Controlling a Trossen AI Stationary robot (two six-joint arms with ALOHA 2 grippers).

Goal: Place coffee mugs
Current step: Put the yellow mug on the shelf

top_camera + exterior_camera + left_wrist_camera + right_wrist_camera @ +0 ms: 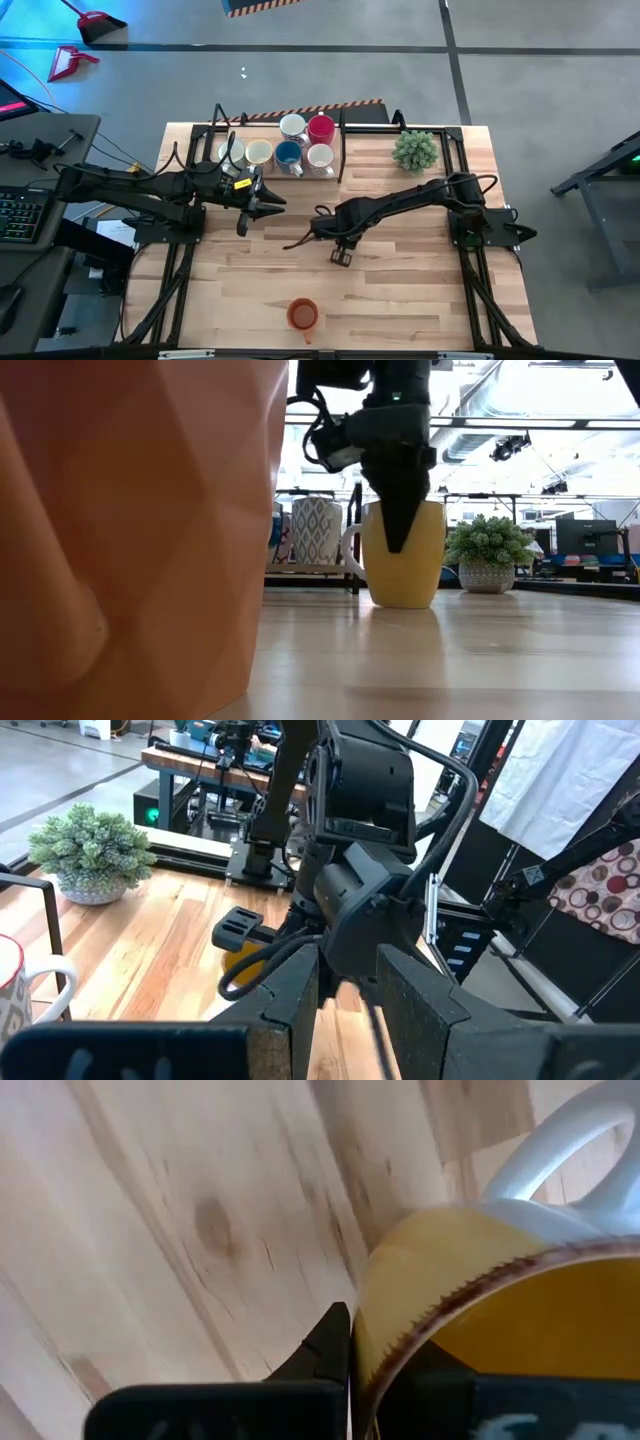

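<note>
Yellow mug (403, 555) standing mid-surface (400, 290), its rim pinched by the right gripper (355, 1365) fingers: grasp step, with a lift toward the grouped mugs (290, 148) judged next; left gripper (262, 203) waits, fingers part-open.

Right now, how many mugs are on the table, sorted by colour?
White or cream mugs: 4
Blue mug: 1
Red mug: 1
Yellow mug: 1
Orange mug: 1
Total: 8

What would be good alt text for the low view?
A dark claw is closed on the rim of a yellow mug standing on the wooden table. An orange mug fills the left foreground; a potted plant sits behind.
</note>
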